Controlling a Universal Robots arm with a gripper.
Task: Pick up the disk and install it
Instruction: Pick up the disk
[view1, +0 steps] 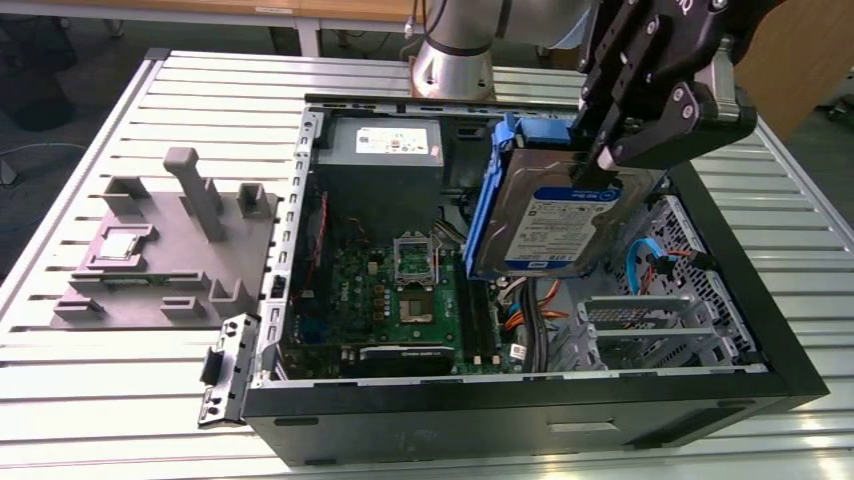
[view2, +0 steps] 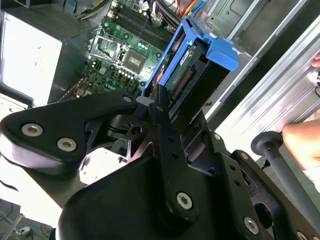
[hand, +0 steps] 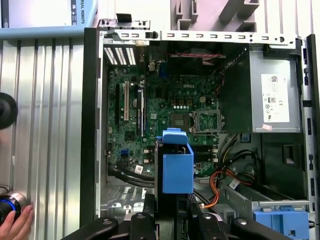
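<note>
The gripper (view1: 601, 160) holds the disk (view1: 554, 225): its fingers (view2: 162, 115) are closed on the disk's upper end, one on each broad face. The disk hangs on edge, slightly tilted, over the open side of the case (view1: 534, 400), which lies flat on the slatted counter (view1: 120, 370). In the exterior view the labelled face is turned toward the camera and the blue carrier runs along the edge on the view's left. The lower end of the disk sits above the gap between the motherboard (view1: 400, 290) and the drive cage (view1: 654, 320); whether it is below the rim of the case cannot be told. Loose cables (view1: 534, 300) cross that gap under the disk. The power supply (view1: 380, 150) fills the far corner on the exterior view's left, well apart from the disk. The top opening of the case is unobstructed from rim to rim, bar the arm itself. In the first wrist view a bare blue bracket (hand: 277, 222) sits in the cage, beside the disk's carrier end. A grey fixture (view1: 160, 250) stands on the counter just beside the case, on the exterior view's left. A person's hand (hand: 15, 225) rests at the counter's edge, well apart from the case.
</note>
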